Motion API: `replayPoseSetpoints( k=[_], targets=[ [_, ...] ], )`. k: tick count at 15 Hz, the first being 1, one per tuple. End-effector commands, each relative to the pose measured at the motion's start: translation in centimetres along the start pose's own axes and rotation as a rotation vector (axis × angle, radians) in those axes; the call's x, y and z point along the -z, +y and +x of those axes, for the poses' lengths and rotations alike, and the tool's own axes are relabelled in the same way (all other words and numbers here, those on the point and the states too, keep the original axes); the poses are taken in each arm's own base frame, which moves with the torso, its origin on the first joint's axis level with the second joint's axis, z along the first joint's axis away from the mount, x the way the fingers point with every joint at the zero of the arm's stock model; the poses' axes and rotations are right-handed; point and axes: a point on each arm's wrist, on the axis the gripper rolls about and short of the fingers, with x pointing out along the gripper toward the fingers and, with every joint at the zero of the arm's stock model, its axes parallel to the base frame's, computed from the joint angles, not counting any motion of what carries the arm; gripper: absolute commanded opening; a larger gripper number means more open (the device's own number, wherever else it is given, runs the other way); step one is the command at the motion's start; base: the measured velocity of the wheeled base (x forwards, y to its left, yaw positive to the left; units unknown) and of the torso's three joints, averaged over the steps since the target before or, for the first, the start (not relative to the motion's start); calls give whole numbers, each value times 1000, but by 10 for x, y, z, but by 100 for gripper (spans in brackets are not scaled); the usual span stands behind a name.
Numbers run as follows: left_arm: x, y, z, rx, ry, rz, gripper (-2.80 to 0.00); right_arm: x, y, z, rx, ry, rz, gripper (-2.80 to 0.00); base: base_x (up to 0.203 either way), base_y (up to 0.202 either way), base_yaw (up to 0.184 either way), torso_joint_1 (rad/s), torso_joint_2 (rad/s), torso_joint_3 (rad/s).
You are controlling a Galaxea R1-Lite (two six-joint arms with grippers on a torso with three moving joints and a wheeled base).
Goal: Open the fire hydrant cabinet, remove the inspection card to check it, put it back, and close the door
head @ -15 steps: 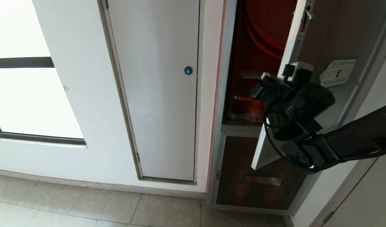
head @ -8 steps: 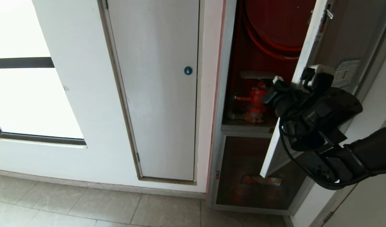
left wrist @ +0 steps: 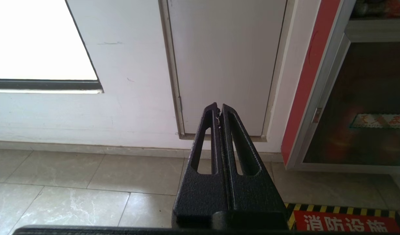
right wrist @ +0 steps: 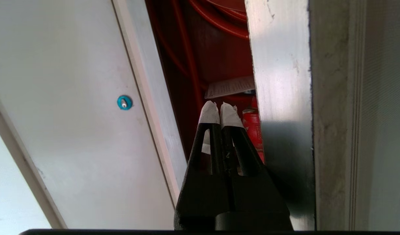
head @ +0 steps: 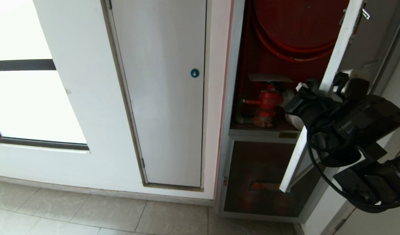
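The fire hydrant cabinet point(head: 252, 49) stands open, showing its red interior and the red hydrant valve point(head: 266, 101). The inspection card point(head: 268, 77) lies flat just above the valve, and its printed face also shows in the right wrist view point(right wrist: 231, 87). The door point(head: 320, 98) is swung out to the right, its silver frame edge point(right wrist: 281, 81) towards me. My right gripper point(head: 300, 88) is shut and empty. Its white-taped fingertips point(right wrist: 209, 112) sit close beside the door's edge and point into the cabinet. My left gripper point(left wrist: 218, 109) is shut and parked low.
A plain white door point(head: 167, 98) with a round blue lock point(head: 195, 72) fills the wall left of the cabinet. Below the valve shelf is a shorter dark glass panel point(head: 262, 169). A bright window point(head: 23, 98) is at far left. A red floor sign point(left wrist: 343, 222) lies near the cabinet's foot.
The door has swung further open to the right, with my right gripper moving right along its edge. More of the red interior, the valve and the card now show.
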Motion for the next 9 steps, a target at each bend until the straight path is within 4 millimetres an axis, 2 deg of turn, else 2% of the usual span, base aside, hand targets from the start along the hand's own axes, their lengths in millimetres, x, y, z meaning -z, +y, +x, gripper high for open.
replayPoseSetpoints(
  k=[1, 9],
  targets=[
    [4, 0, 1, 1, 14, 0, -280, -19, -5, -11, -1, -37, 18, -280, 0, 0, 0, 0, 0, 0],
    [4, 0, 1, 0, 14, 0, -280, -40, -25, -51, 0, -19, 11, -280, 0, 0, 0, 0, 0, 0]
  ],
)
